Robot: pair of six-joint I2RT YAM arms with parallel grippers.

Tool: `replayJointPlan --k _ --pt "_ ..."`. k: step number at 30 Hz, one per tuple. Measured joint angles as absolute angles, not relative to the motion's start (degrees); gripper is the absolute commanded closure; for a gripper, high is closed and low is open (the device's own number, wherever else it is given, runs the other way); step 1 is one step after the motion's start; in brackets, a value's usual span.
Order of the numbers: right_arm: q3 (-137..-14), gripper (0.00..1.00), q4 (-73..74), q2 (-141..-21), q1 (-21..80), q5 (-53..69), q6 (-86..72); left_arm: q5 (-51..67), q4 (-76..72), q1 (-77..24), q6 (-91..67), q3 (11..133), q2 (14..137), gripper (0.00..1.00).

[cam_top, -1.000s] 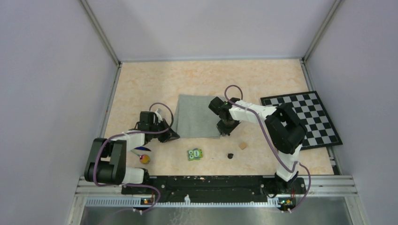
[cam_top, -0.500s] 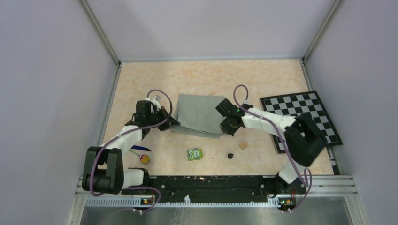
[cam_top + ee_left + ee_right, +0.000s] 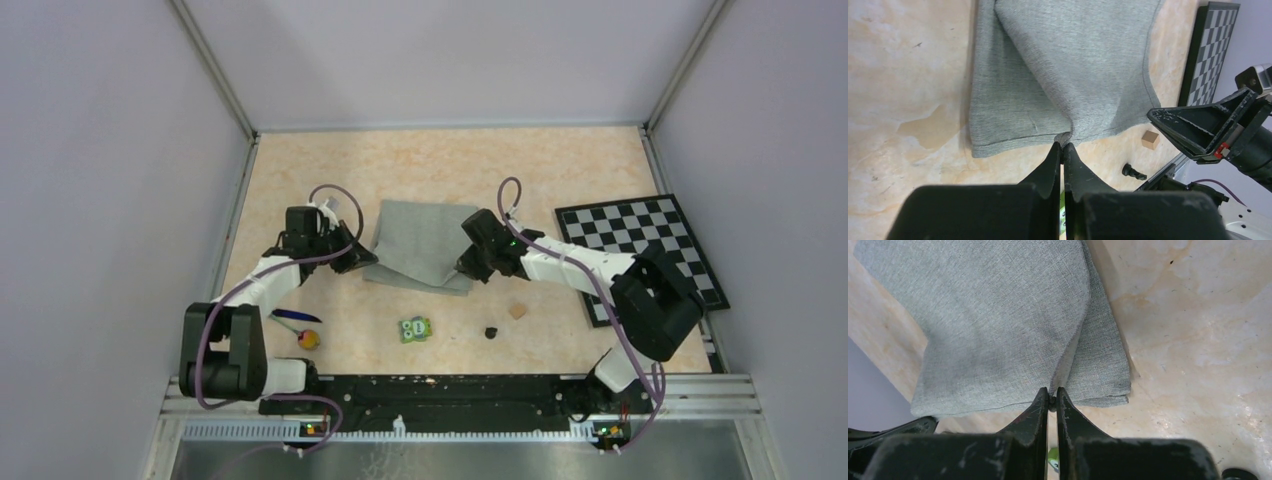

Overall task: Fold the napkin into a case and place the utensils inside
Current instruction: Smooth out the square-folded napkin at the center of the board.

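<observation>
Nearest the arm bases, at lower left of the top view, lie the utensils: the yellow-orange-headed piece (image 3: 310,339) and, just above it, the slim dark blue piece (image 3: 295,316). They are apart from each other and well clear of the cloth. To their right, along the lower middle of the frame, stand a green owl-faced block (image 3: 414,329), a small black piece (image 3: 491,331) and a tan cube (image 3: 517,311), each separate.

Above these, at centre frame, is the grey napkin (image 3: 420,245), doubled over on the table. The left gripper (image 3: 362,262) is at its lower left corner. The left wrist view shows the jaws together, clamped on a pinch of the upper layer at the near edge, with that layer drawn up toward the tips and the lower layer flat on the table. The right gripper (image 3: 468,270) is at the lower right corner. Its wrist view shows the jaws likewise closed on the upper layer's near edge, the under layer flat beneath.

Farther right, the checkerboard mat (image 3: 645,250) lies at an angle, apart from the napkin.
</observation>
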State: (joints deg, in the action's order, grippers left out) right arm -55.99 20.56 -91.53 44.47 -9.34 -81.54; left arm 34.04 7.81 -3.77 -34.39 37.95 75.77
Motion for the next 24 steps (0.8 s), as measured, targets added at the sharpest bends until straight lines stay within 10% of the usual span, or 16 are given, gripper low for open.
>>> replayJointPlan --k 9,20,24 --pt "-55.99 0.99 19.73 -92.77 44.49 -7.66 -81.19 34.00 9.39 -1.19 -32.27 37.69 77.45 1.00" --pt "-55.88 0.43 15.97 -96.40 45.74 -4.51 -69.21 33.39 10.44 0.01 -31.29 36.42 82.98 1.00" --pt "-55.94 0.41 12.88 -95.48 45.76 -4.01 -59.22 33.10 11.03 1.26 -31.09 36.40 83.26 1.00"
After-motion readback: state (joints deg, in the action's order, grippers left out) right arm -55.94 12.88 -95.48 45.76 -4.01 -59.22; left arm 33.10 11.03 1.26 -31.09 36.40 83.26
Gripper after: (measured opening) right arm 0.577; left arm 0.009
